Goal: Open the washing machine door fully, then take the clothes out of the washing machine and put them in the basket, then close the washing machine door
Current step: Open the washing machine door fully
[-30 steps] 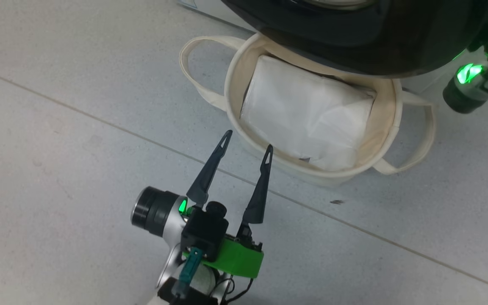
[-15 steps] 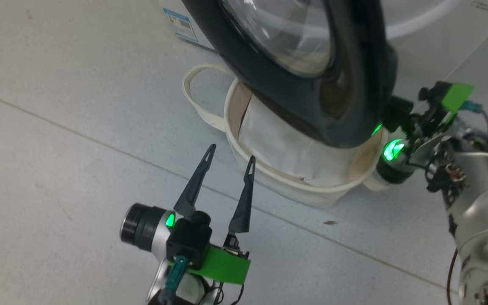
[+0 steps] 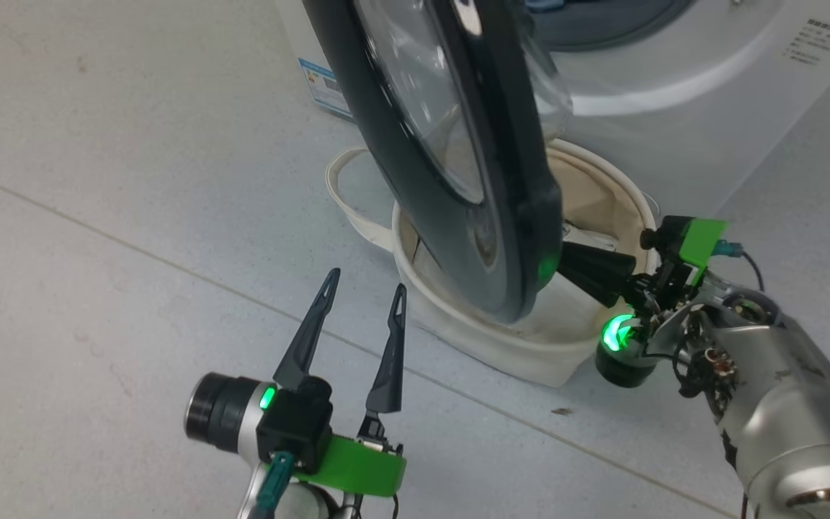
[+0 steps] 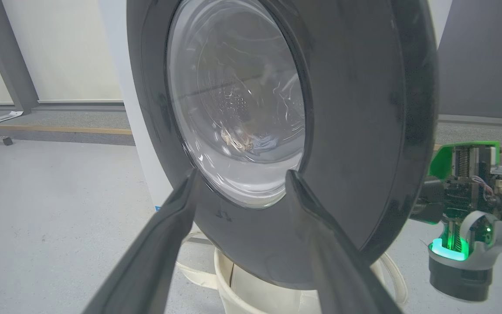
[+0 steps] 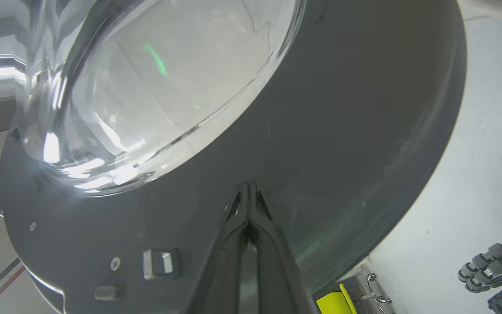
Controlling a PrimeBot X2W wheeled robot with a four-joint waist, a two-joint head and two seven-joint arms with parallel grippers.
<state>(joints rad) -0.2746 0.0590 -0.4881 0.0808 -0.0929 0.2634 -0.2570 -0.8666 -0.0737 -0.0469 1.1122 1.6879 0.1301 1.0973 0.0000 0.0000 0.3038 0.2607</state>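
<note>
In front of the washing machine (image 3: 660,108), the door (image 3: 451,144) stands part open, its lower edge hanging over the basket (image 3: 530,360) on the floor (image 3: 98,216). The right gripper (image 5: 248,187) has its 2 fingers pressed together with nothing between them, tips at the door's inner face below the glass (image 5: 146,87). The left gripper (image 3: 364,281) hovers over the floor near the basket, fingers spread wide and empty. Through the glass, a bit of blue and cream clothes (image 4: 251,141) shows inside the machine.
</note>
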